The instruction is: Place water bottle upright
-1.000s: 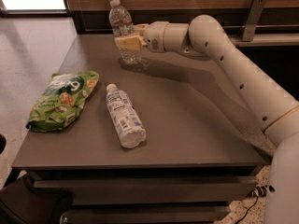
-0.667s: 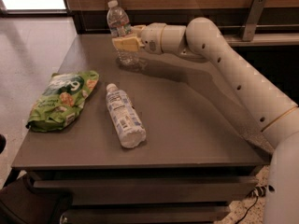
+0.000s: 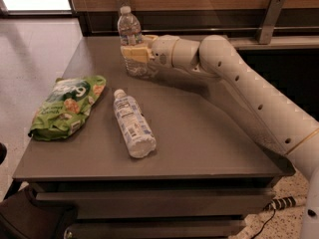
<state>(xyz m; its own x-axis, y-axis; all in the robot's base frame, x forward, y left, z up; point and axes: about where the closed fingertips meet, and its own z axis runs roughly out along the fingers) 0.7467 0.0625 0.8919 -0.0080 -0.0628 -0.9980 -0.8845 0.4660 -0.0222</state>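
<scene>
The water bottle is a small clear ribbed bottle with a white cap. It stands upright at the far side of the grey table, its base at or just above the tabletop. My gripper reaches in from the right at the end of the white arm. It is shut on the bottle's middle, and its cream pads cover part of the body.
A larger bottle with a big white printed label lies on its side mid-table. A green snack bag lies at the left edge. A wooden wall panel with a metal bracket runs behind the table. The floor drops off left and front.
The gripper and the upright bottle have sunk slightly toward the tabletop. The lying bottle and the bag have not moved.
</scene>
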